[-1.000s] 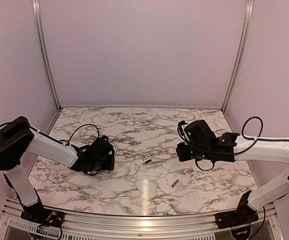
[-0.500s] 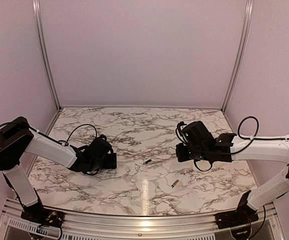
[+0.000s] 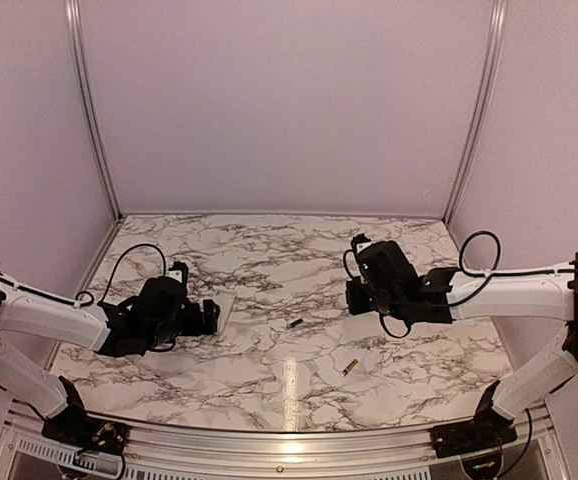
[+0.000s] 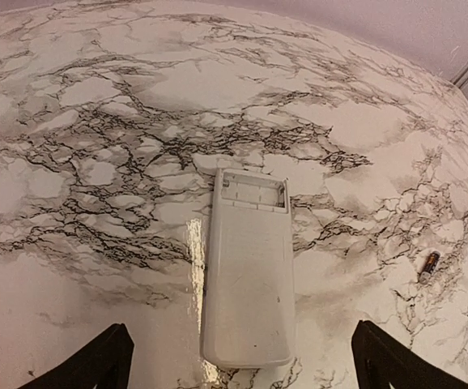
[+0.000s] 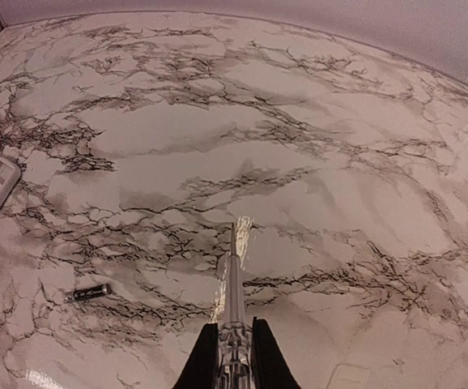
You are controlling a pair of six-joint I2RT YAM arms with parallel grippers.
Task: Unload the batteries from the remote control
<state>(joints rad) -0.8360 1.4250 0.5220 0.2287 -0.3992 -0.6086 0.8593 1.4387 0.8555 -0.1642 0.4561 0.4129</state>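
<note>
— Two batteries lay loose on the marble table when we looked. The orange-gold battery was nearest our bases, well off to the right of the remote control. The dark battery lay a little farther back, closer to the remote's right side. Did we judge the unloading finished?

— Nearly, we thought. The remote lay flat, back up. Its battery compartment was open at the end away from our left arm and, as far as we could see, empty. Our left gripper sat at the remote's near end with its fingers spread wide, one on each side, touching nothing.

— So how should we have handled the letting-go?

— We reckoned the left arm ought to draw straight back along the remote's length with its fingers wide. That way neither tip would clip a corner and swing the remote toward the dark battery.

— And farther back, to the remote's right?

— Our right gripper hung there, well apart from the remote, pinching a thin grey rod that pointed out ahead. We judged it best to hold that tip off the table and clear of both batteries, since round cells roll at a touch.
</note>
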